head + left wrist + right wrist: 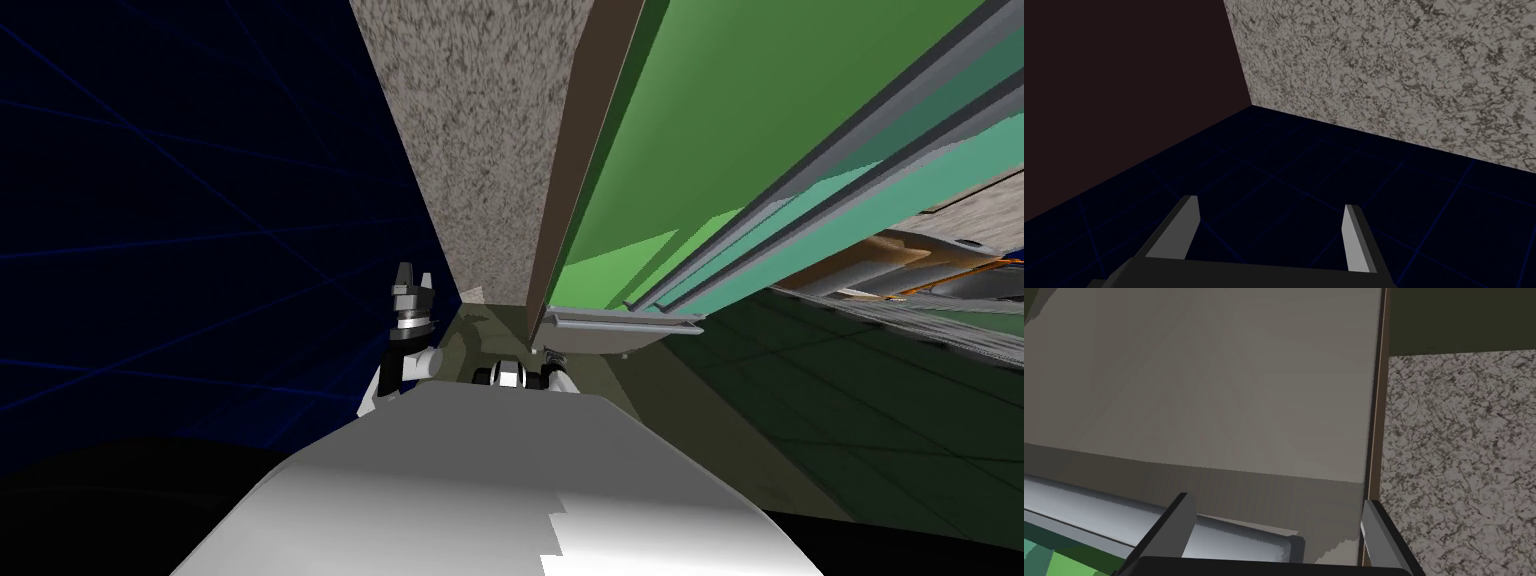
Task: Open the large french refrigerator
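Note:
The refrigerator [680, 150] has a green front with long grey rails and runs up the right of the head view. A short grey bar handle [620, 322] crosses its near end. My right arm [508, 376] sits just below that handle. In the right wrist view my right gripper [1278, 500] is open, and the end of the grey handle [1239, 538] lies between its fingers, close to the base, with a flat grey panel [1224, 388] beyond. My left gripper [410, 290] is raised left of the refrigerator; it is open [1271, 202] and holds nothing.
A speckled grey wall [480, 140] stands directly left of the refrigerator, with a brown edge strip [570, 150] between them. It is also beside my right gripper, as the speckled wall [1459, 453]. A dark blue gridded area [180, 220] spreads to the left. The dark floor [880, 420] lies to the right.

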